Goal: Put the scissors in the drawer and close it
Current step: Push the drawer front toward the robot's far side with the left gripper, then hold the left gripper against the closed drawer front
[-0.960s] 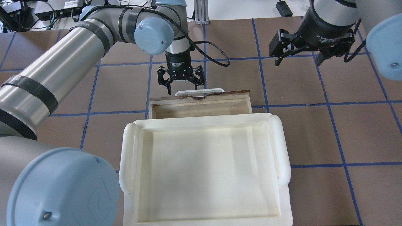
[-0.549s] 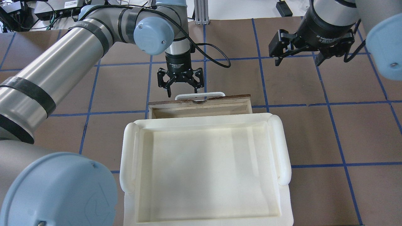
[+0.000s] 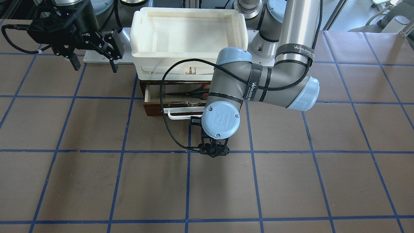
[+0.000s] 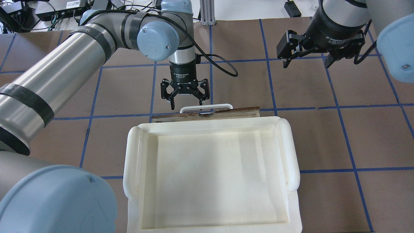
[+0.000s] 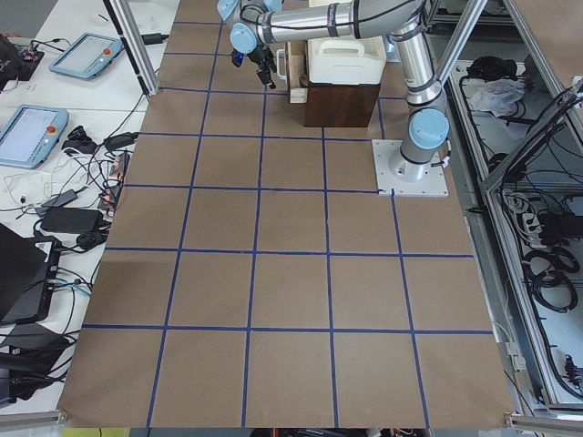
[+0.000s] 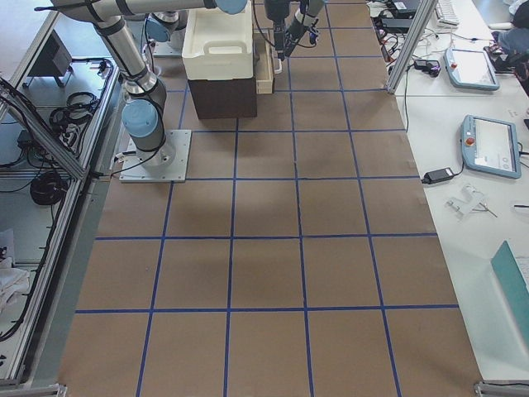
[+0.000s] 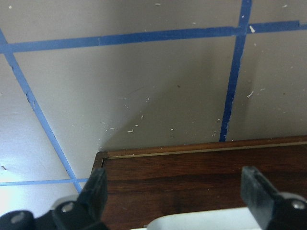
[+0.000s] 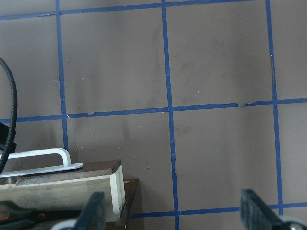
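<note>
i'm seeing the scissors [image 3: 189, 94] lying flat inside the drawer [image 3: 154, 109], blades pointing toward the robot's right and the loops half hidden behind the left arm's wrist. the drawer is standing partly out from under the white tray [image 4: 207, 127], so the closing is the part i'm judging as left to do

the left tool [image 4: 186, 103] is hanging with its fingers spread apart and nothing between them, right at the white bar handle [image 4: 207, 106]. the right tool [image 4: 305, 63] is also spread and empty, hovering well apart over the worktop [image 4: 323, 139]

what i'm worrying about: the left tool is sitting toward one end of the bar, not at the drawer's middle, so a push from there could be skewing the drawer and jamming it in its slot. if it binds, the whole cabinet with the tray on top may be sliding back instead. a spread finger could be slipping over or hooking under the bar, and the black cable [image 3: 166, 106] looping by the drawer front could be snagging on it
</note>
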